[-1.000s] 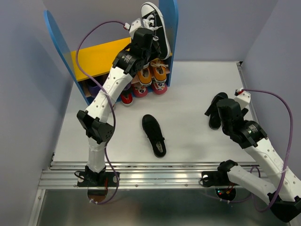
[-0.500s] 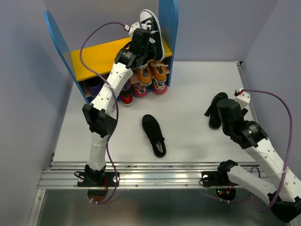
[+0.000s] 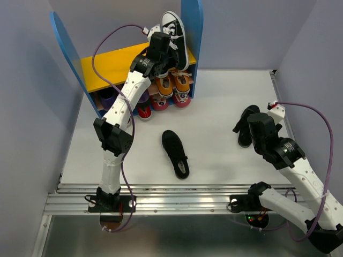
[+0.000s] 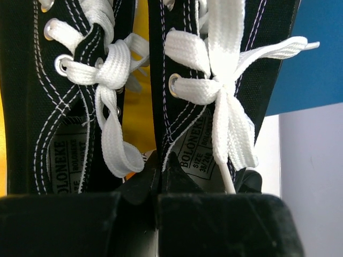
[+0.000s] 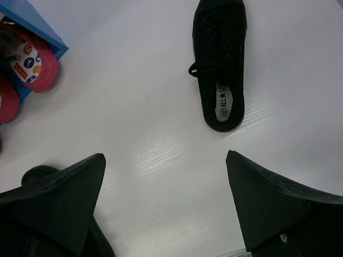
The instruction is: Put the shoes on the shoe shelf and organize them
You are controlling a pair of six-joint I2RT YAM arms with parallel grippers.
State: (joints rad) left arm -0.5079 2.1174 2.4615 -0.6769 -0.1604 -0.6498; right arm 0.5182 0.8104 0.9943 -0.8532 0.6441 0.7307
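Black sneakers (image 3: 176, 31) sit lower now at twelve o'clock; left hand (image 3: 161, 47) pinches both upright; released, they may topple off shelf (image 3: 107, 67).

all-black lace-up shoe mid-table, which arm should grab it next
Right, probably: the right gripper is open; the left gripper is shut on black canvas white-laced sneakers.

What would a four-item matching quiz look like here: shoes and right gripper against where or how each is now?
1. black canvas sneakers
2. orange sneakers
3. middle all-black shoe
4. right gripper

A. shoe shelf, lower tier
B. open, holding nothing
C. pinched in the left gripper over the yellow top board
D. lying loose on the table

Pairs: 1-C, 2-A, 3-D, 4-B
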